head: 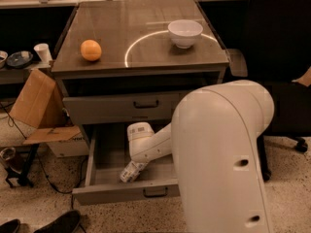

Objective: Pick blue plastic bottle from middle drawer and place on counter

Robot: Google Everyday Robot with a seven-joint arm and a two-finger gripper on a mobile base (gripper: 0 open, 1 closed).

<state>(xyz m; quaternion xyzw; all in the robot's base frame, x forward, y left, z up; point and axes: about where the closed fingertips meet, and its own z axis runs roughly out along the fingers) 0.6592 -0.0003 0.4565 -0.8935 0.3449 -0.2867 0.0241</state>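
The middle drawer (pixel 116 194) is pulled open at the bottom of the cabinet. The blue plastic bottle (pixel 129 173) lies on its grey floor near the front, label showing, partly covered by my arm. My gripper (pixel 138 161) reaches down into the drawer from the white wrist (pixel 141 139), right over the bottle's upper end. My bulky white arm (pixel 218 159) fills the lower right. The counter (pixel 141 18), with its white circle line, is above.
An orange (pixel 91 50) and a white bowl (pixel 185 33) sit on the counter. The taller-fronted drawer (pixel 121 106) above is slightly open. A cardboard box (pixel 34 101) and a paper cup (pixel 43 52) are at the left, a black chair (pixel 282 57) at the right.
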